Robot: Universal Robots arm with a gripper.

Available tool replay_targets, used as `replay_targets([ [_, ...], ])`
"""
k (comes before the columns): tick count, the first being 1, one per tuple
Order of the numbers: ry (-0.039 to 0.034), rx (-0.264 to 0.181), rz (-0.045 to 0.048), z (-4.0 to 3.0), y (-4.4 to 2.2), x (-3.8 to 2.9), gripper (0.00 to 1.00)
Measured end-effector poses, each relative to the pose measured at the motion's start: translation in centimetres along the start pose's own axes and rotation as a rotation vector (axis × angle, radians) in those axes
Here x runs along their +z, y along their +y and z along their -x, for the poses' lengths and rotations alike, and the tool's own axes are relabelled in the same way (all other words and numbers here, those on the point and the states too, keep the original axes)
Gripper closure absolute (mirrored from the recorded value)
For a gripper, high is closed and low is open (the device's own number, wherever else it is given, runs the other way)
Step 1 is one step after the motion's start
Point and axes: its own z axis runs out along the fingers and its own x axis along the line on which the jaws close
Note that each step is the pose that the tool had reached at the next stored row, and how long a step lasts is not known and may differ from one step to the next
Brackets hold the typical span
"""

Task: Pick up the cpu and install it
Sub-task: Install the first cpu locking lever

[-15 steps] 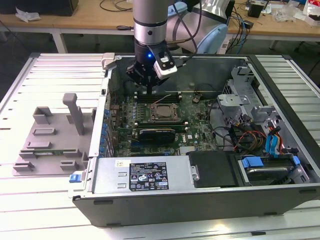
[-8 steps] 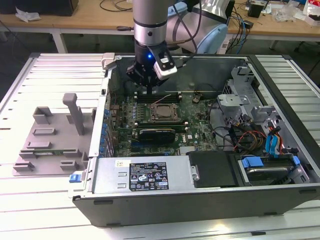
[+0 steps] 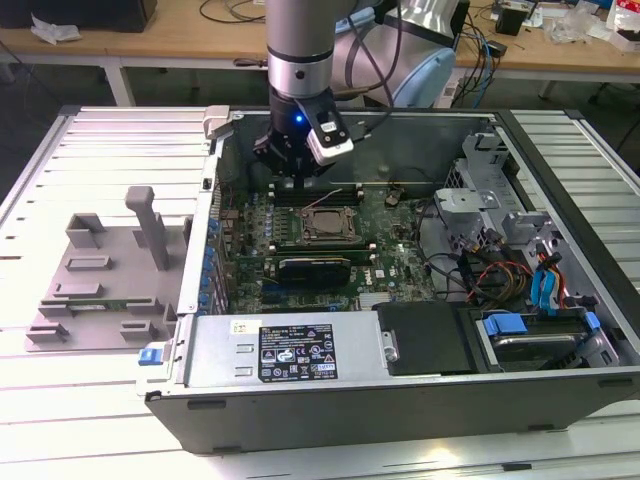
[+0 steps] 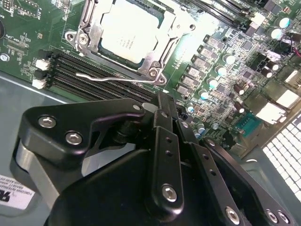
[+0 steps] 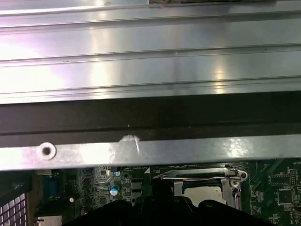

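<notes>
Exterior view: the single silver-grey robot arm [image 3: 298,40] descends vertically from the upper edge of the frame, its cylindrical wrist section pointing straight down. A blue indicator light glows on the wrist's lower black collar, and a small white camera block is mounted on the side toward the exterior view's right. Beneath it hangs the black metal tool [image 3: 290,170], its linkage spreading downward. Second wrist view: the tool [image 4: 164,141] appears as black bolted linkage plates converging on a narrow central bar; whether the fingertips are parted cannot be made out.
</notes>
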Motion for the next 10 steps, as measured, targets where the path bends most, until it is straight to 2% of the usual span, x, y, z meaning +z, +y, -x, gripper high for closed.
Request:
replay_targets([
  [5,0.0000,0.000,0.0000,0.00,-0.01,0.63,0.89],
  [10,0.0000,0.000,-0.0001,-0.01,-0.03,1.59,0.89],
])
